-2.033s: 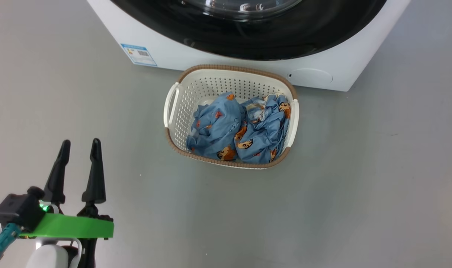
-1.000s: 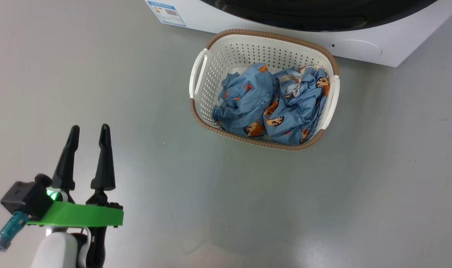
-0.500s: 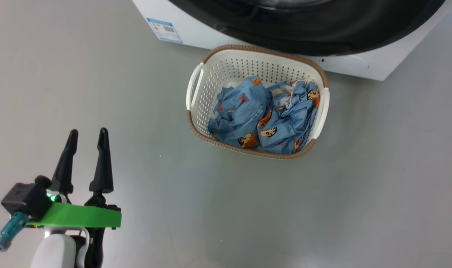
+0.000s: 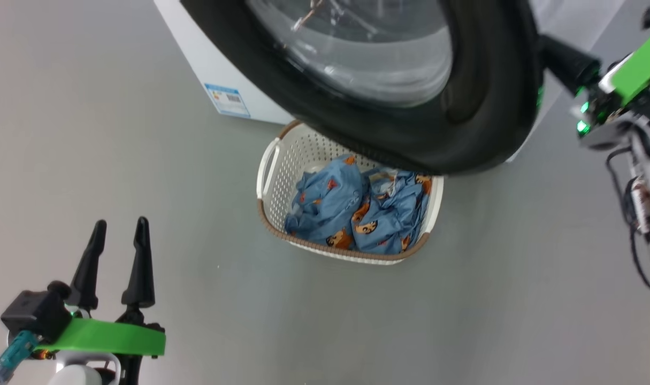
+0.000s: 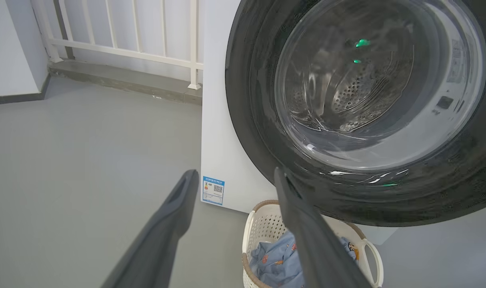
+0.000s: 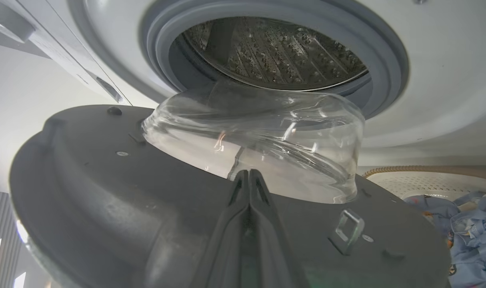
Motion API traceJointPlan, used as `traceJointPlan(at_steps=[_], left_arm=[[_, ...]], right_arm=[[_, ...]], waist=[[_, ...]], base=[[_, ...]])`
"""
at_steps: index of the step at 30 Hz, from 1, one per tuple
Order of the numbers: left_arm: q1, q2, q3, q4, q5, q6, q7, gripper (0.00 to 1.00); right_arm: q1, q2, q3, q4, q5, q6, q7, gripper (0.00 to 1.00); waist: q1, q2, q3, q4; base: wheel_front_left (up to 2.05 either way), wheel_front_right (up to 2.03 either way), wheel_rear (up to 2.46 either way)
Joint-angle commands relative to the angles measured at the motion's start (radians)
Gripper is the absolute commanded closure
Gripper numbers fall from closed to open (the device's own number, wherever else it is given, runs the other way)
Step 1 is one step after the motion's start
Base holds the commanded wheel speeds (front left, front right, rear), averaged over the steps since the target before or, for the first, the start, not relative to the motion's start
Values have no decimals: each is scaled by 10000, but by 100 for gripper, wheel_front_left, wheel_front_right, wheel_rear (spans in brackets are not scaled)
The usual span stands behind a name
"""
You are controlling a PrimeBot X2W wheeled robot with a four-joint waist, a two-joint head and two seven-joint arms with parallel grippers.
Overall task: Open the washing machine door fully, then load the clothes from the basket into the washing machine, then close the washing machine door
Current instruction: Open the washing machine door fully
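The washing machine door [image 4: 464, 117], a black rim around a clear glass bowl, stands partly swung out over the basket [image 4: 330, 251]. The cream basket sits on the floor against the white washing machine [image 4: 196, 59] and holds the light blue clothes [image 4: 351, 214]. My right gripper [image 4: 557, 51] reaches behind the door's free edge. In the right wrist view my right gripper [image 6: 249, 173] is shut, its tips against the door's dark inner face [image 6: 107, 192] below the glass bowl [image 6: 267, 132]. My left gripper [image 4: 119, 223] hangs open at the lower left, far from the basket, holding nothing.
The steel drum [image 6: 275, 48] and grey gasket [image 6: 387, 52] show behind the door. A door latch [image 6: 347, 228] sticks up from the inner face. A white railing [image 5: 147, 32] runs behind the machine. Grey floor [image 4: 517, 299] surrounds the basket.
The head camera has shifted. The door has swung out from the machine and now overhangs the basket. My right arm has come into the head view at the upper right.
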Motion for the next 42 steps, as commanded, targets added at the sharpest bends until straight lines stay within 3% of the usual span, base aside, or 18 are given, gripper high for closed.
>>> traceJointPlan(at_steps=[1, 18, 42], left_arm=[[93, 338, 386, -164, 107, -31, -122, 0], [997, 475, 496, 1, 165, -31, -122, 0], [1396, 649, 360, 216, 218, -27, -122, 0]], right_arm=[[299, 192, 226, -406, 59, 19, 127, 100], [2953, 803, 660, -1408, 333, 19, 559, 100], [4616, 1800, 1060, -2068, 478, 19, 898, 100]], waist=[[-1, 0, -485, -206], [-1, 0, -2087, 171], [-1, 0, -2966, 1139]], base=[[0, 0, 0], [0, 0, 0], [0, 0, 0]])
